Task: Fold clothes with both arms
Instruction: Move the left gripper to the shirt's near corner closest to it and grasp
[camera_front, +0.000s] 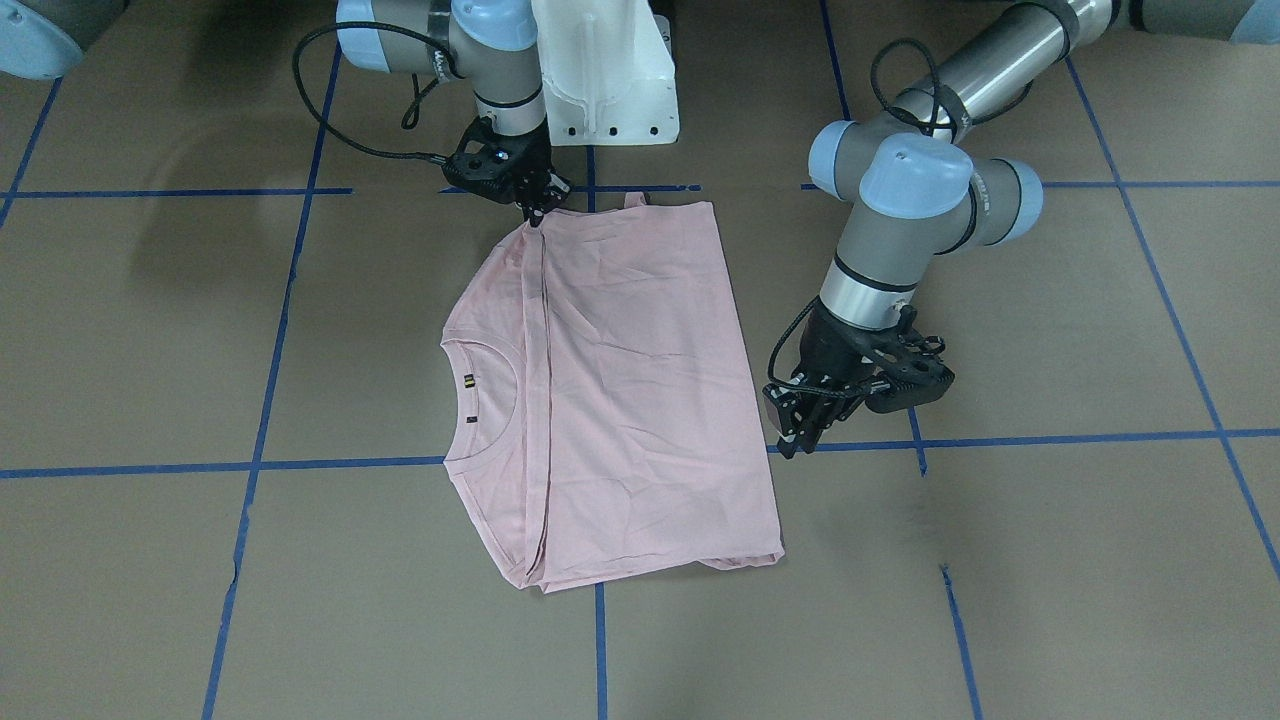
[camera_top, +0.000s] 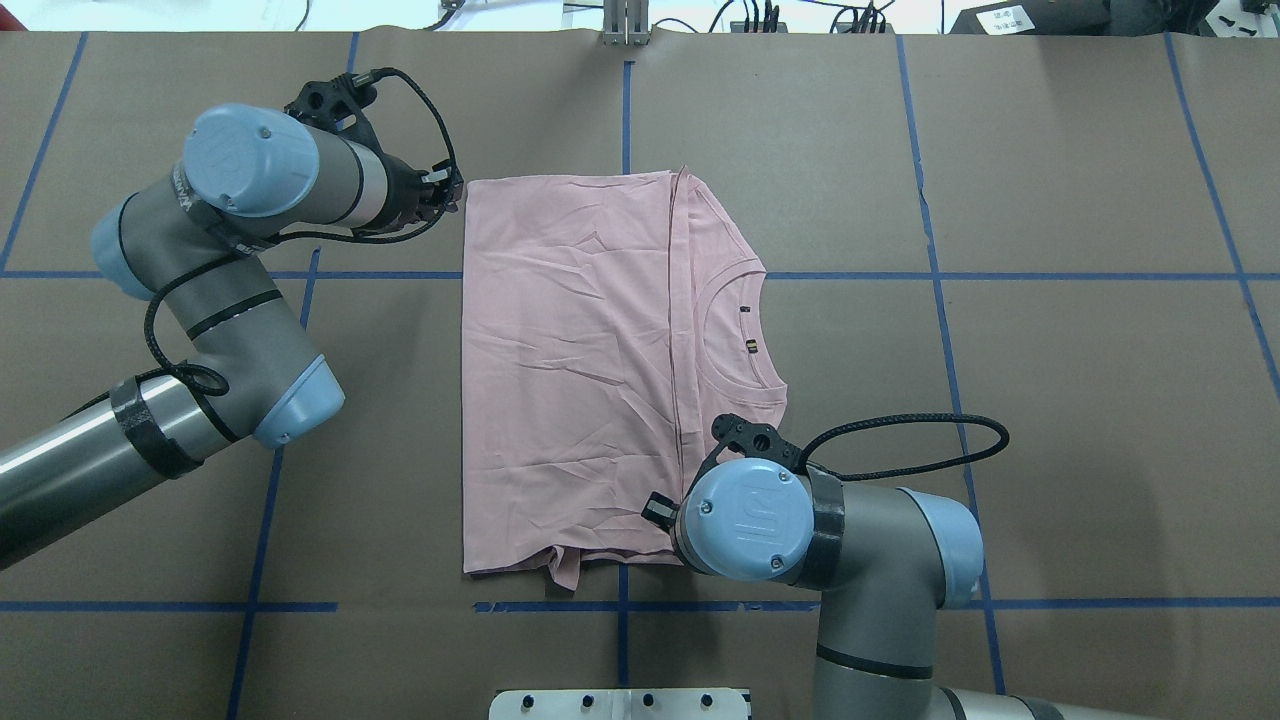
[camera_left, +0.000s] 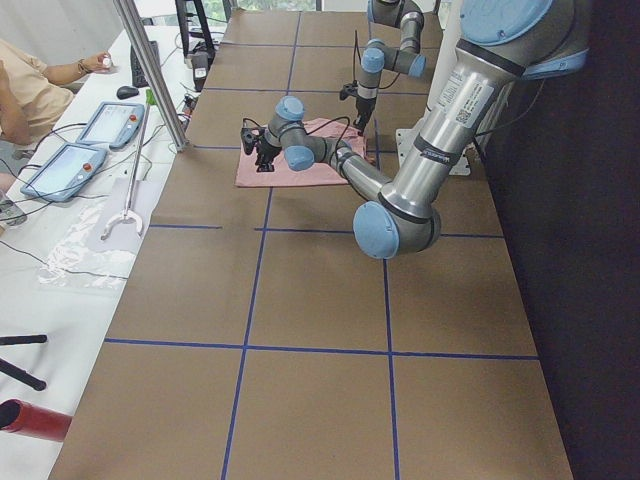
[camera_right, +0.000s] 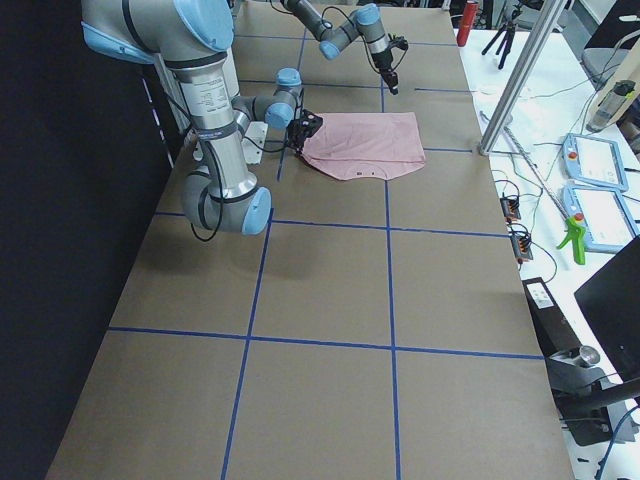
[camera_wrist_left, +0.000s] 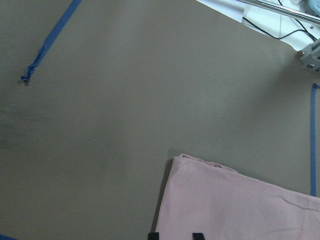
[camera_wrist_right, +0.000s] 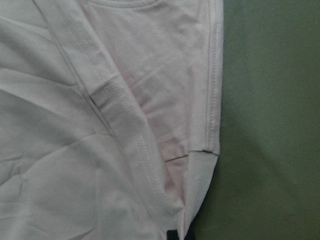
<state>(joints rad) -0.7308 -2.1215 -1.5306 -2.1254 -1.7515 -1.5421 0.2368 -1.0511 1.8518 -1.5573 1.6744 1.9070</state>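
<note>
so the pink t-shirt (camera_front: 640, 380) lies flat in the middle of the table (camera_front: 1050, 560), plain side up. it is doubled over on itself, and its hem (camera_front: 547, 420) runs in a straight line just short of the collar (camera_front: 500, 400). no print shows in any view. as i read it, the first fold is laid and the step in hand is taking hold for the next one, though i could equally be at the point of letting this fold go.

my right gripper (camera_front: 537, 212) is down at the shirt's corner nearest my base, where the hem line meets the shoulder edge. from across the table its jaws look drawn together on that corner, and the cloth rises to a small peak under them. my right wrist camera shows layered fabric and seams running straight into the dark tips at the bottom of its picture. i judge it pinched on the t-shirt.

my left gripper (camera_front: 800, 440) is at the opposite side, just beside the far corner of the folded edge. its fingertips (camera_wrist_left: 197, 236) stand apart with nothing between them but the view down onto the shirt's edge. it holds nothing, and i cannot tell whether it touches the cloth.

the next move calls for the left to go to the folded edge's corner nearest my base and close on every layer, not only the top one. then both grips must lift evenly so the hem line stays straight. a one-sided pull from the right would drag the fold askew.
</note>
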